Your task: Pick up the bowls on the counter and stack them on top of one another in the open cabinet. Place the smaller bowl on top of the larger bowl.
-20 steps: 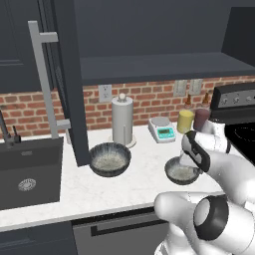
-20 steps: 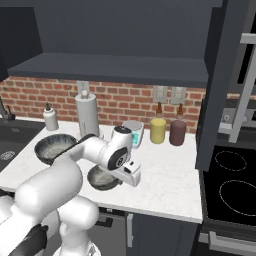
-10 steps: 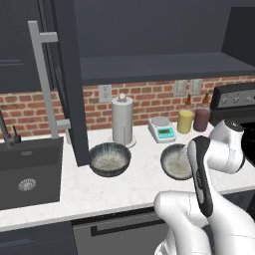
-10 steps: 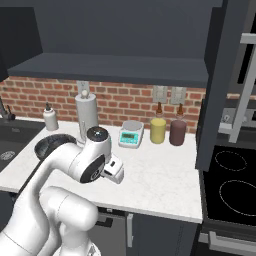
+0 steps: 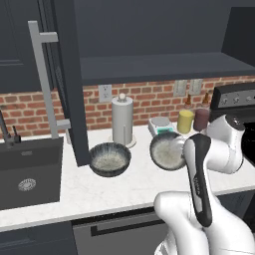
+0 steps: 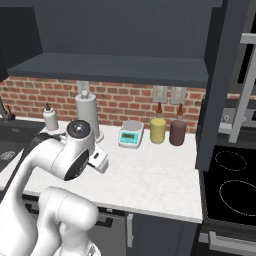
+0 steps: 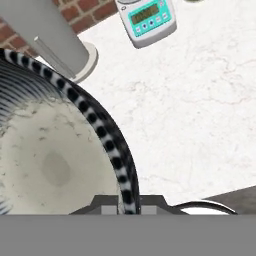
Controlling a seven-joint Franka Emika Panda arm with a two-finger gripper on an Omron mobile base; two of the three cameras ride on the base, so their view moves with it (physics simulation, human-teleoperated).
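Note:
My gripper (image 5: 180, 148) is shut on the rim of the smaller bowl (image 5: 166, 150) and holds it tilted a little above the counter (image 5: 139, 185). In the hand view the fingertips (image 7: 128, 202) pinch that bowl's striped rim, and its speckled pale inside (image 7: 50, 160) lies to the left. The larger bowl (image 5: 109, 158) rests upright on the counter just left of it, below the open cabinet door (image 5: 67, 74). The open cabinet's dark shelf (image 5: 159, 67) runs above the brick wall. In the right base view my arm (image 6: 70, 155) hides both bowls.
A paper-towel holder (image 5: 122, 119) stands behind the bowls, with a small scale (image 5: 160, 124), a yellow jar (image 5: 185, 121) and a dark red jar (image 5: 201, 119) to its right. The black sink (image 5: 27, 172) is at the left. A stove (image 6: 230, 185) is at the right.
The gripper has lifted the smaller bowl off the counter and tipped it on edge, and the arm has risen and swung with it. The larger bowl has stayed put.

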